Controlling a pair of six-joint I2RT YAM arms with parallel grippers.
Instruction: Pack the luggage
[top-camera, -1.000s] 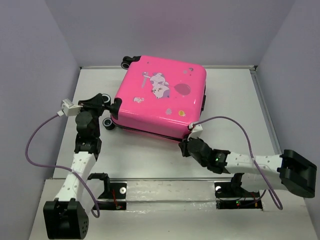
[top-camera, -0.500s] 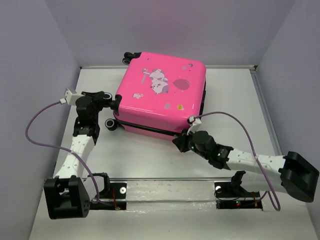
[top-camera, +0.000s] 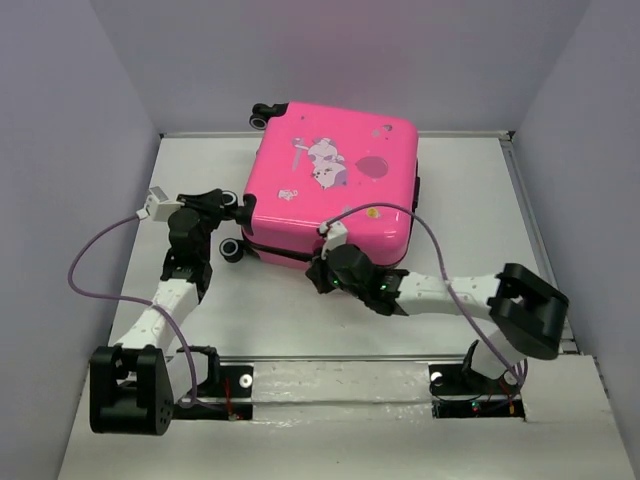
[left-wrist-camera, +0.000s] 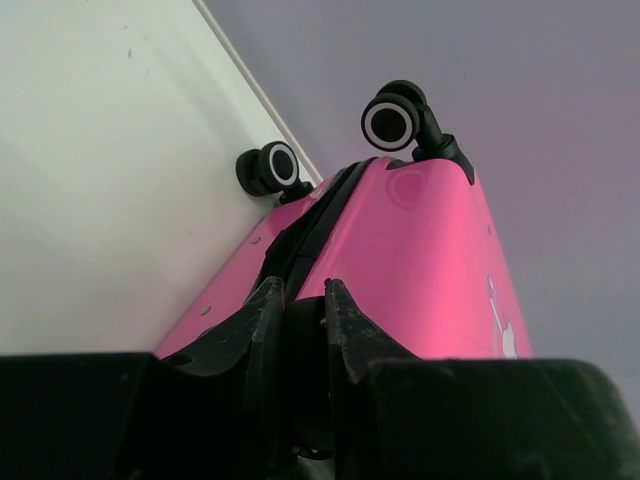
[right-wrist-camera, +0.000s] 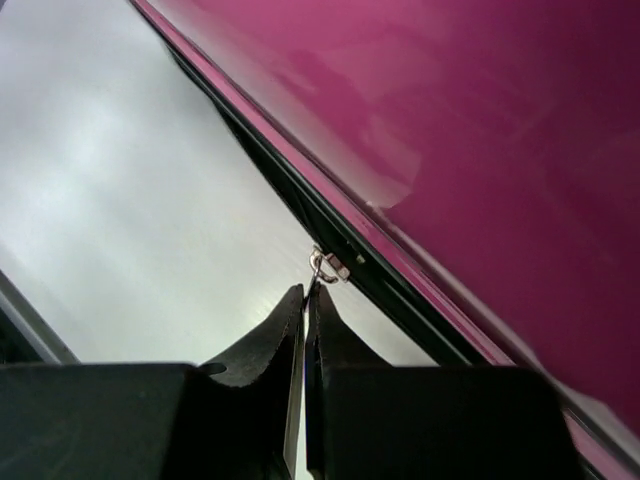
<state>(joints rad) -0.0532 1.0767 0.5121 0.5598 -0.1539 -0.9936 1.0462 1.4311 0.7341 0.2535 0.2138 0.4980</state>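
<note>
The luggage (top-camera: 340, 190) is a bright pink hard-shell case lying flat and closed, print side up, at the back middle of the table. My left gripper (top-camera: 238, 208) is at its left end, shut on a black caster wheel (left-wrist-camera: 300, 335) that fills the gap between the fingers (left-wrist-camera: 262, 310). Two more wheels (left-wrist-camera: 390, 120) show at the far corner in the left wrist view. My right gripper (top-camera: 322, 270) is at the case's near edge, shut on the metal zipper pull (right-wrist-camera: 322, 268) of the black zipper band (right-wrist-camera: 270, 170).
The white table (top-camera: 300, 320) is bounded by grey walls, with a raised rim (top-camera: 530, 220) along the right side. A purple cable (top-camera: 95, 260) loops off the left arm, and another (top-camera: 440, 250) arcs over the right arm. The arm bases stand on the near rail (top-camera: 340, 385).
My right gripper has slid left along the luggage's near edge, with the zipper pull in its jaws. The luggage has swung slightly away and to the right, my left gripper following with the wheel.
</note>
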